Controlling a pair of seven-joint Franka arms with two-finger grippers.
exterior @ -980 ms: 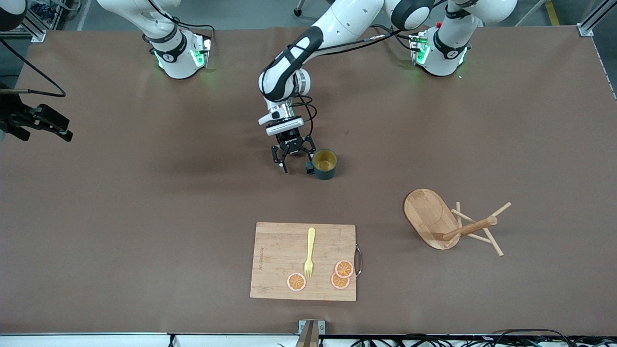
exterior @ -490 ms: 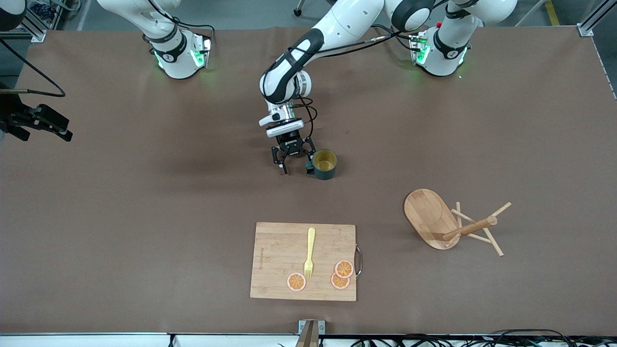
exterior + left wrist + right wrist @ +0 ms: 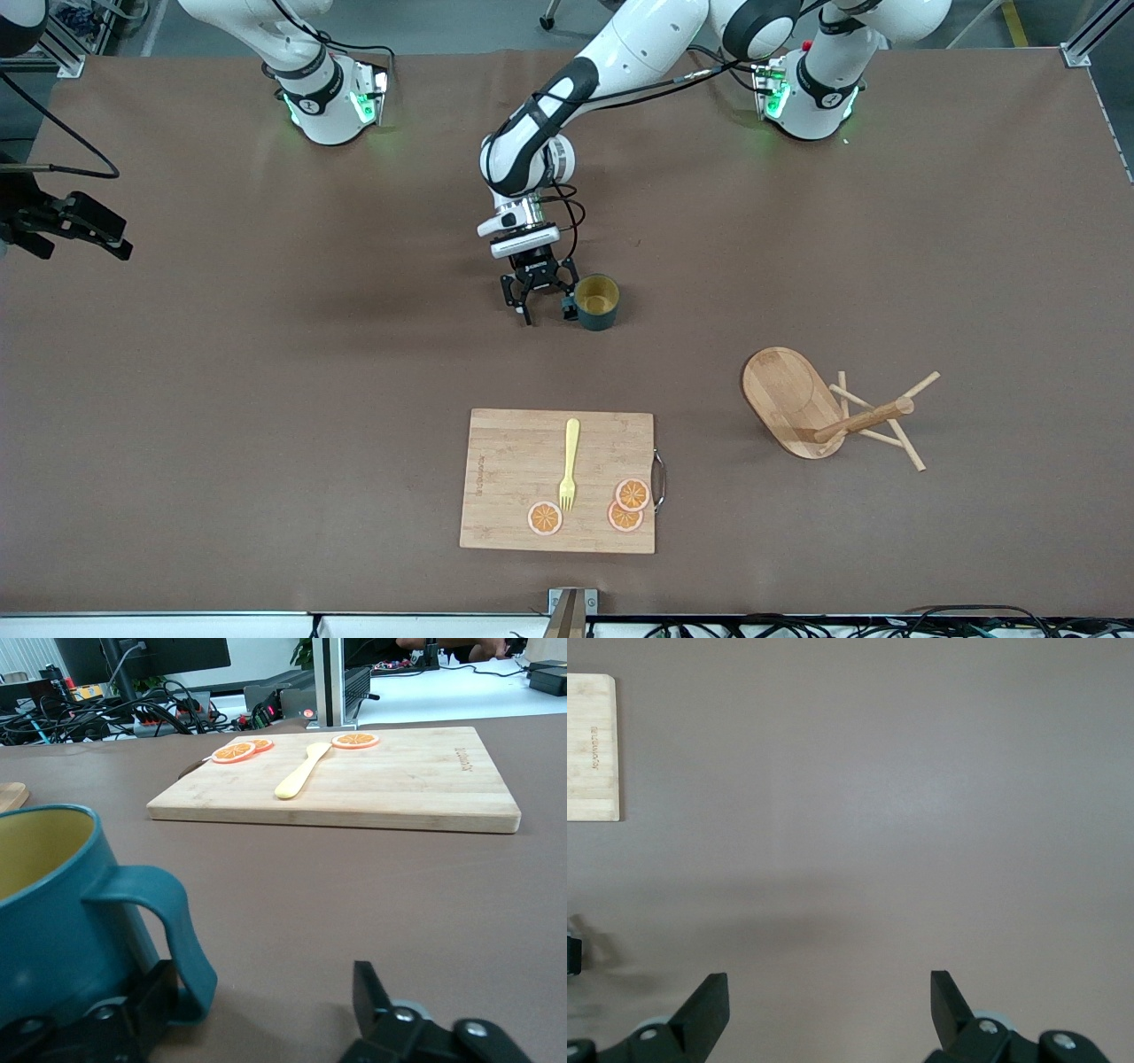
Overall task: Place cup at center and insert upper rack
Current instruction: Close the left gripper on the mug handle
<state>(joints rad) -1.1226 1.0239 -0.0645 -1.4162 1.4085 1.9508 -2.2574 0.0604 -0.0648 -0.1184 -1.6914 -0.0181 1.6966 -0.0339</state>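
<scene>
The cup [image 3: 597, 299], a dark teal mug with a yellow inside, stands upright near the middle of the table. Its handle [image 3: 168, 930] points toward the right arm's end. My left gripper [image 3: 547, 312] is down at table level beside the cup and open. One finger [image 3: 151, 992] sits in the handle's loop against the cup wall, so the handle lies between the jaws; the other finger [image 3: 368, 988] stands well apart. The upper rack [image 3: 793, 399], a bamboo mug tree, lies tipped on its side toward the left arm's end. My right gripper [image 3: 828, 988] waits open over bare table.
A bamboo cutting board [image 3: 558, 478] lies nearer the front camera than the cup, with a yellow fork [image 3: 569, 462] and orange slices [image 3: 627, 505] on it. The right gripper [image 3: 106, 237] hangs at the right arm's end of the table.
The left gripper's fingers have drawn a little closer together around the cup's handle, the free finger moving toward the cup. Cup, rack and right arm have not moved.
</scene>
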